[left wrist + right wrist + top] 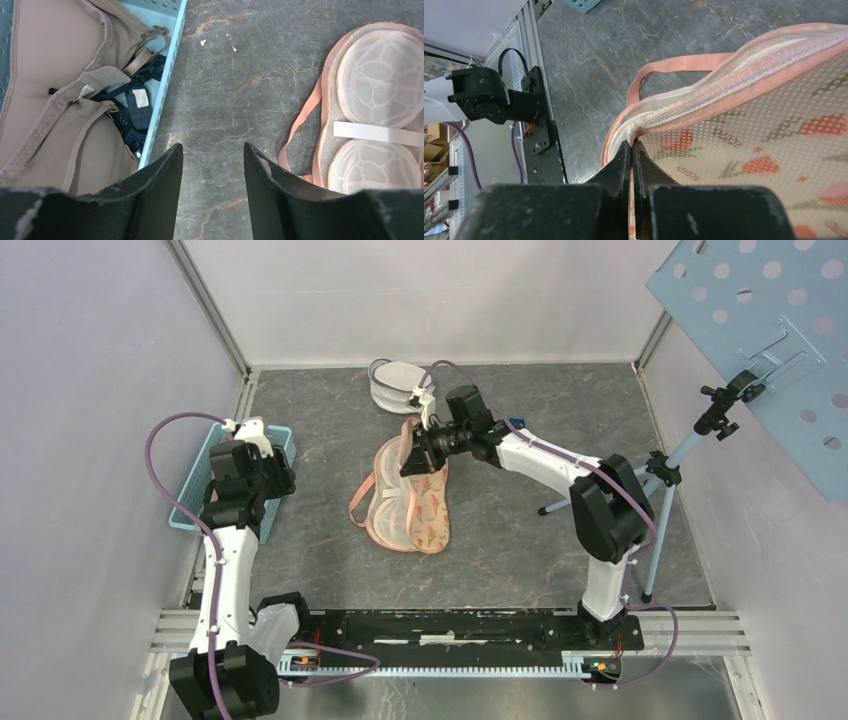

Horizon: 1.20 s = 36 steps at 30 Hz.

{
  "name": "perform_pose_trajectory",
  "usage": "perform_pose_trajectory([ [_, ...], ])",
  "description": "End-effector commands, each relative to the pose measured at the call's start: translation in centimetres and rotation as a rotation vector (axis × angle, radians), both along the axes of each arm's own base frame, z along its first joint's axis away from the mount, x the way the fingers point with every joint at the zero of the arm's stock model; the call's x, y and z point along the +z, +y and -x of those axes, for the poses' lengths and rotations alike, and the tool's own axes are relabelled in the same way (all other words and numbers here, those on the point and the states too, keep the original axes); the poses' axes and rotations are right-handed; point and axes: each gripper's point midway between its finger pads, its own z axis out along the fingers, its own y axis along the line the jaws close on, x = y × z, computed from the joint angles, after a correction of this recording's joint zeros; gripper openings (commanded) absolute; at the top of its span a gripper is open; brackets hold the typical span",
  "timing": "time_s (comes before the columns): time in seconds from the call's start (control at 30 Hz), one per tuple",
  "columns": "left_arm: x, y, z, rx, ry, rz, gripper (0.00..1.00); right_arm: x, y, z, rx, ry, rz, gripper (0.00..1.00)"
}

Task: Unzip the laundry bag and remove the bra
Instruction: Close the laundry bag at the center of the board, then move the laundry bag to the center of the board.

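On the desk (520, 550), seen from above, the bag (418, 510) lay open in the middle, a pink-edged mesh thing. The right tool (413, 455) was clamped on the edge of its raised printed flap. The left tool (262, 480) hung over the basket (192, 498) at the left, well apart from the bag. A white pouch (395, 385) sat beyond the bag, near the back wall. The bra showed in the basket and was no longer inside the bag.

From the left wrist, that tool's fingers (160, 190) stood apart with nothing between them, above bare desk just beside the basket wall. The basket held the beige bra (50, 65) and a black garment (132, 120). To the right, two rounded white lattice shells showed through the bag's mesh. The bra did not lie between them.

From the right wrist, the fingers (616, 170) were pressed together on the bag's pink-trimmed seam, where mesh met a printed panel, and a pink loop (664, 67) arched beside them. Whether the zip pull sat in that pinch could not be told. The bag looked light and soft, likely to lift and fold rather than resist a tug. The mesh might snag.
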Motion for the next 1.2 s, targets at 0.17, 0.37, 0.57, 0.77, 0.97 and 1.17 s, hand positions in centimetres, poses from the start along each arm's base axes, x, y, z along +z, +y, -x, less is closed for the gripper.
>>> perform_pose_trajectory([
  [0.17, -0.1, -0.3, 0.5, -0.033, -0.012, -0.023, 0.55, -0.7, 5.2, -1.0, 0.012, 0.015, -0.128, 0.0],
  [0.37, -0.3, -0.4, 0.6, -0.04, -0.002, -0.019, 0.55, -2.7, 7.7, -0.6, 0.037, 0.033, -0.147, 0.0],
  [0.57, 0.4, -0.8, 0.8, -0.082, -0.001, -0.028, 0.71, -1.7, 8.9, -1.4, 0.042, 0.002, -0.196, 0.45],
  [0.77, 2.0, -3.0, 1.1, -0.231, -0.02, -0.008, 0.84, 3.3, 8.3, -0.9, 0.084, -0.104, -0.242, 0.7],
  [0.97, 3.7, -6.5, 2.0, -0.56, -0.035, -0.035, 0.88, 6.1, 3.9, 0.1, 0.078, -0.247, -0.173, 0.85],
  [1.17, 3.9, -9.9, 4.0, -0.916, 0.014, -0.072, 0.9, 6.2, -2.8, 0.4, 0.012, -0.25, -0.113, 0.91],
])
